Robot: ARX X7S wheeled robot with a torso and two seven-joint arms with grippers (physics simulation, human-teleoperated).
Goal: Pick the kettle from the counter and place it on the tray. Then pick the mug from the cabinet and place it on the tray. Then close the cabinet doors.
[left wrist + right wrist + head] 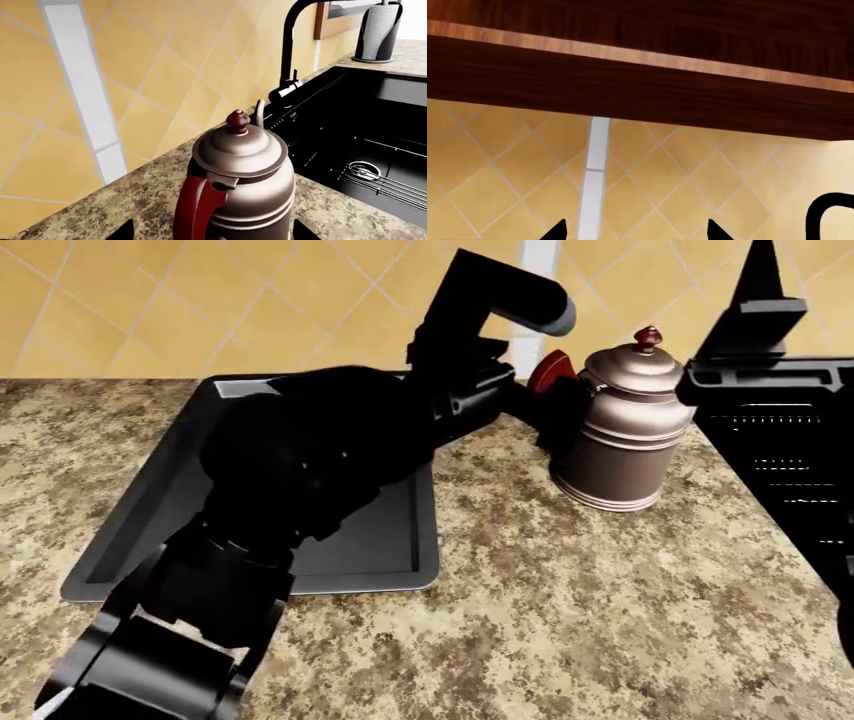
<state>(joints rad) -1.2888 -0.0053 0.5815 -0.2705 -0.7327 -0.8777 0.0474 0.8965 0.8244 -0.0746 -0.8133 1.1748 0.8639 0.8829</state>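
The kettle (247, 175) stands upright on the granite counter (120, 205), its red handle towards my left gripper (213, 234). That gripper is open, with one fingertip on each side of the kettle's lower body; I cannot tell if they touch it. In the head view the kettle (625, 430) is just right of the dark grey tray (374, 550), and my left gripper (550, 410) reaches it across the tray. My right gripper (635, 234) is open and empty, raised towards the tiled wall under the wooden cabinet (627, 75). The mug is out of view.
A glossy black sink (380, 130) with a wire rack (393, 182) lies just beyond the kettle, with a black faucet (288, 55) at its back. A paper towel roll (379, 30) stands past the sink. The right arm (754, 330) hangs above the sink edge.
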